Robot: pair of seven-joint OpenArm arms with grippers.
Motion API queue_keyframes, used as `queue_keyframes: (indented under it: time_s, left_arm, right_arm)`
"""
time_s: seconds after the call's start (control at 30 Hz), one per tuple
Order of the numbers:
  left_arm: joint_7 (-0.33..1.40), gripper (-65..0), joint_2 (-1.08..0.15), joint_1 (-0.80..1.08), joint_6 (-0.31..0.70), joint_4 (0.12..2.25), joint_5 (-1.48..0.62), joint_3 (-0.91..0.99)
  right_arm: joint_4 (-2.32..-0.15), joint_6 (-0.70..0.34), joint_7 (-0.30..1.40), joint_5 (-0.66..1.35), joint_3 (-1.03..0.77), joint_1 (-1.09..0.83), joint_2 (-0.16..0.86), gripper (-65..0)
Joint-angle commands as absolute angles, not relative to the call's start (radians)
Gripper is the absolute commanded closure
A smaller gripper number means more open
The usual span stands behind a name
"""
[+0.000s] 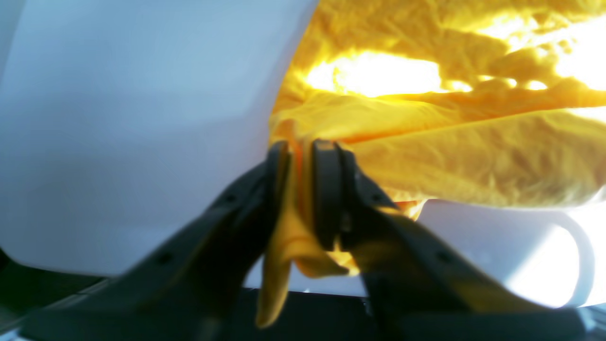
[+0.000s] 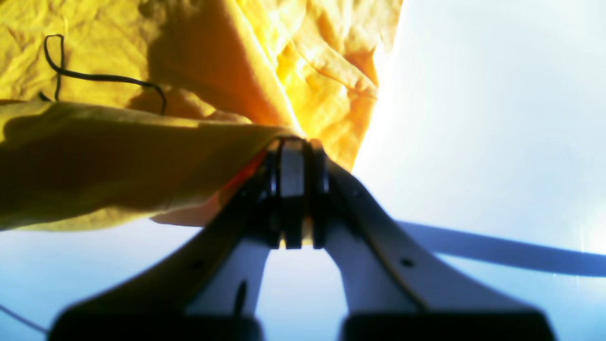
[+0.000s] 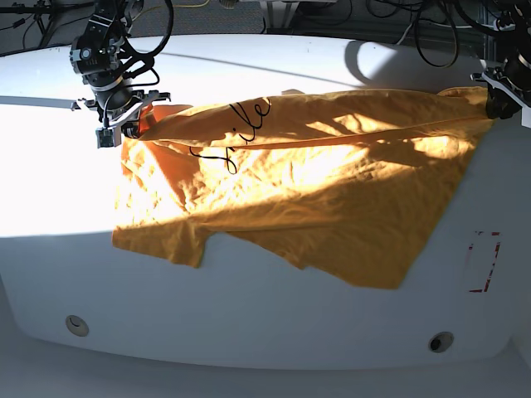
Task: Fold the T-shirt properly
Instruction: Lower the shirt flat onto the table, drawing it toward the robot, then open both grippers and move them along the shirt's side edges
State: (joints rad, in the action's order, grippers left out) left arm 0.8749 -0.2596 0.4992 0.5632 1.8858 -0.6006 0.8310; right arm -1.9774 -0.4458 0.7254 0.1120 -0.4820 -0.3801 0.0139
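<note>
1. Nearest the base camera, the white rounded tabletop (image 3: 249, 323) is showing a bare front strip, with a round metal grommet (image 3: 77, 324) at 7 o'clock and a second round grommet (image 3: 441, 341) at 5 o'clock.
2. A red-outlined rectangular marker (image 3: 483, 261) is sitting on the table at 4 o'clock, apart from the cloth.
3. The orange-yellow short-sleeved cotton T-shirt (image 3: 315, 207) is lying spread and wrinkled across the table's middle, one sleeve corner pointing toward 7 o'clock and its lower edge hanging toward 5 o'clock.
4. Its far edge is being held up off the table as a taut ridge running from 10 o'clock to 2 o'clock.
5. A thin black looping line drawing (image 3: 236, 128) is showing on the raised fold, toward 11 o'clock; part of it is also visible in the right wrist view (image 2: 94, 76).
6. The right gripper (image 3: 124, 124), black, at 10 o'clock in the base view, is pinching the shirt's edge; right wrist view is showing its jaws pressed together on thin cloth (image 2: 298, 142).
7. The left gripper (image 3: 496, 104), at 2 o'clock, is meeting the shirt's other far corner; left wrist view is showing a bunched strip of yellow cloth (image 1: 296, 222) running between the dark fingers (image 1: 326, 189), jaws slightly parted around it (image 1: 299, 147).
8. Cables and dark stands are cluttering the background beyond the table, too blurred to tell apart.
</note>
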Motion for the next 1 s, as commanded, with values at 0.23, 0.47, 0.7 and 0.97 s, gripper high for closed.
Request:
queue_keyframes:
  time_s: [0.23, 0.47, 0.7, 0.97]
  left_arm:
    - [0.849, -42.2, -0.321, 0.507, 0.567, 1.91, -0.615, 0.84]
    - [0.851, -42.6, -0.332, 0.481, 0.567, 1.916, -0.619, 0.839]
    - [0.924, -42.8, -0.351, 0.358, 0.568, 1.92, -0.619, 0.837]
    - [1.035, -42.4, -0.344, 0.148, 0.564, 1.913, -0.613, 0.814]
  right_arm:
    - [-2.002, -0.443, 0.702, 0.117, -0.481, -0.443, -0.018, -0.6]
    - [-2.009, -0.44, 0.751, 0.119, -0.447, -0.478, -0.022, -19.5]
    - [-2.011, -0.443, 0.759, 0.122, -0.449, -0.476, -0.024, -48.2]
    - [-2.011, -0.443, 0.763, 0.228, -0.49, -0.415, -0.019, -48.7]
